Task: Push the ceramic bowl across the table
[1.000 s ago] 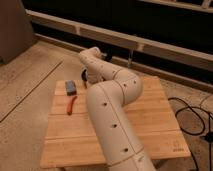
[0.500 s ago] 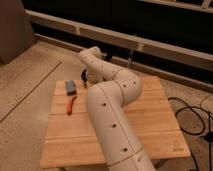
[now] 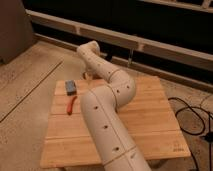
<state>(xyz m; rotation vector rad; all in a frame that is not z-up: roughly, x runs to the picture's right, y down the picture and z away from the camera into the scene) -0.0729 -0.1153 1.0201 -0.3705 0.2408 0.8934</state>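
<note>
The table (image 3: 152, 117) of light wooden planks fills the middle of the camera view. My thick white arm (image 3: 107, 117) rises from the bottom edge, bends over the table and reaches to its far left part. From the wrist, the gripper (image 3: 88, 78) hangs down close to the tabletop near the far edge. The ceramic bowl is out of view; the arm covers much of the table's middle.
A small blue-grey block (image 3: 71, 87) lies on the table's left side, just left of the gripper. A red elongated object (image 3: 71, 105) lies in front of it. Black cables (image 3: 192, 117) run over the floor to the right. A low ledge (image 3: 150, 47) runs behind the table.
</note>
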